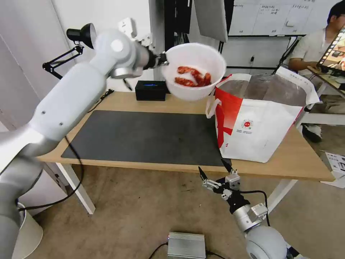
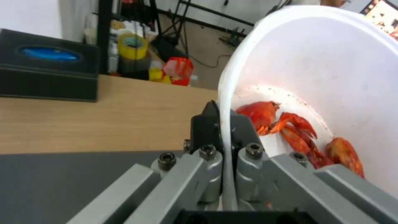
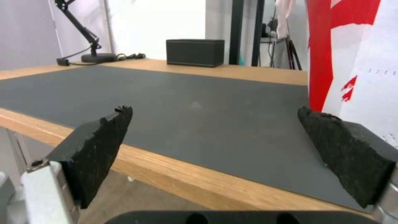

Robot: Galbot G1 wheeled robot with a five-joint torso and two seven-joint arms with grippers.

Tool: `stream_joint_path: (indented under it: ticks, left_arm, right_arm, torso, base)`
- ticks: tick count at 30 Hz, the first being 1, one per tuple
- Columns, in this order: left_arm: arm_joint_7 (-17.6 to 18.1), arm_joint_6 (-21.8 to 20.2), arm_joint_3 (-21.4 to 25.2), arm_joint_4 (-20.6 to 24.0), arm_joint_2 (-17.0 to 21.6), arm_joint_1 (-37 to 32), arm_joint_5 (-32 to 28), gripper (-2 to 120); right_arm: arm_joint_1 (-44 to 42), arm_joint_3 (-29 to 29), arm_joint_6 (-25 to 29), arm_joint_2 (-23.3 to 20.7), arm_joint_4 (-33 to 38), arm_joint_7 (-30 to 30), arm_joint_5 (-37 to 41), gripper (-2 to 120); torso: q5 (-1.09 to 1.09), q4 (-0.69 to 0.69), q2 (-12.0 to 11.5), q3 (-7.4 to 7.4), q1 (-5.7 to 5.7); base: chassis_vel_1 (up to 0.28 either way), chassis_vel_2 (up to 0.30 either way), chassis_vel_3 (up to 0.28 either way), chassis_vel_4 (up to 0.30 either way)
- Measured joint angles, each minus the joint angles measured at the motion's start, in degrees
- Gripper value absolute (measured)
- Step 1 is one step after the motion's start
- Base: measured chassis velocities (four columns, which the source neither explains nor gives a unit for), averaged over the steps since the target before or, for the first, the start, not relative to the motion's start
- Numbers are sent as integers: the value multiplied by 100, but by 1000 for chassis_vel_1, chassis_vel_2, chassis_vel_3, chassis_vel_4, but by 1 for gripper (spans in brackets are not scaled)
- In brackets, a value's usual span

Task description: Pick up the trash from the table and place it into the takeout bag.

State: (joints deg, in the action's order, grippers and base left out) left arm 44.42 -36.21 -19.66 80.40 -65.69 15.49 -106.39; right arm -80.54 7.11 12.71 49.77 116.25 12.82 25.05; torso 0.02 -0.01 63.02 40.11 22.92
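Head view: my left gripper (image 1: pixel 163 60) is clamped on the rim of the white bowl (image 1: pixel 194 70) and holds it in the air above the back of the table (image 1: pixel 298 158), tilted so its mouth faces me, just beside the near upper corner of the takeout bag (image 1: pixel 258 126). Red shells (image 1: pixel 192 77) lie in the low side of the bowl. In the left wrist view my two dark fingers (image 2: pixel 203 124) pinch the thin white rim between them, one inside and one outside, with the shells (image 2: pixel 290 130) close to the inner one. The takeout bag stands upright and open on the table, its silver lining showing, partly on the dark grey mat (image 1: pixel 143 136). A black box (image 1: pixel 151 90) sits behind the mat, on the side of the bowl away from the bag. My right gripper (image 1: pixel 215 171) is held level a little above the table's front edge, just in front of the bag, its pads (image 3: pixel 99 146) spread wide with nothing between them.
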Motion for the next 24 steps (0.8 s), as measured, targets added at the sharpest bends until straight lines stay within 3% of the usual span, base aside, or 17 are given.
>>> stream_joint_path:
  ticks: [2, 4, 16, 24]
  left_arm:
    - [51, 12, 4, -101, -103, 31, 1, 0]
    - [122, 97, -29, -409, -443, 139, 8, 0]
    - [154, 190, -11, -1076, -1365, 261, 299, 0]
    - [198, 251, 165, -1605, -2222, 279, 630, 0]
  right_arm:
    - [0, 0, 0, 0, 0, 0, 0, 100]
    - [0, 0, 0, 0, 0, 0, 0, 100]
    - [0, 0, 0, 0, 0, -1, 0, 100]
    - [0, 0, 0, 0, 0, -1, 0, 100]
  torso:
    - [0, 0, 0, 0, 0]
    - [-1, 0, 0, 0, 0]
    - [-1, 0, 0, 0, 0]
    - [0, 0, 1, 0, -1]
  base:
    - [0, 0, 0, 0]
    - [0, 0, 0, 0]
    - [0, 0, 0, 0]
    - [0, 0, 0, 0]
